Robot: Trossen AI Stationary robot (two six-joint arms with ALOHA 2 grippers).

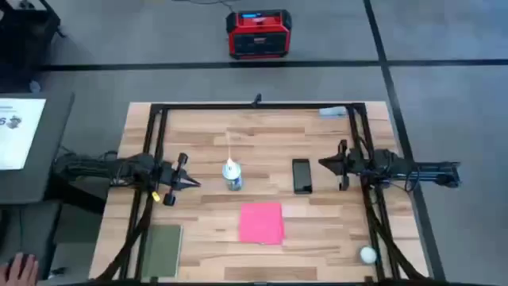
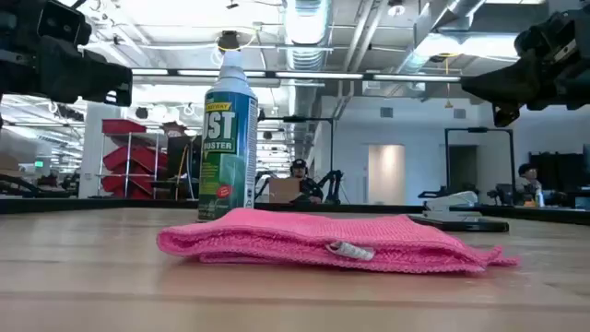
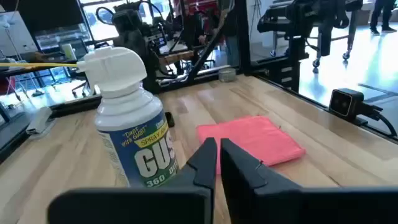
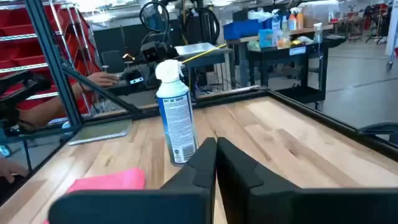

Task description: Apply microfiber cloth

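Observation:
The pink microfiber cloth (image 1: 261, 222) lies folded flat on the wooden table, toward its near side; it also shows in the low view (image 2: 323, 242) and both wrist views (image 3: 252, 140) (image 4: 109, 182). A black phone (image 1: 302, 175) lies beyond it to the right. A dust-spray can (image 1: 232, 175) stands upright left of the phone. My left gripper (image 1: 195, 182) hovers shut just left of the can (image 3: 130, 149). My right gripper (image 1: 321, 164) hovers shut right of the phone. Neither touches anything.
A dull green pad (image 1: 162, 249) lies at the table's near left corner. A small white ball (image 1: 367, 254) sits near the right front. A black frame (image 1: 258, 106) borders the table. A red device (image 1: 259, 33) stands on the floor beyond. A person's hand (image 1: 20, 268) shows at the lower left.

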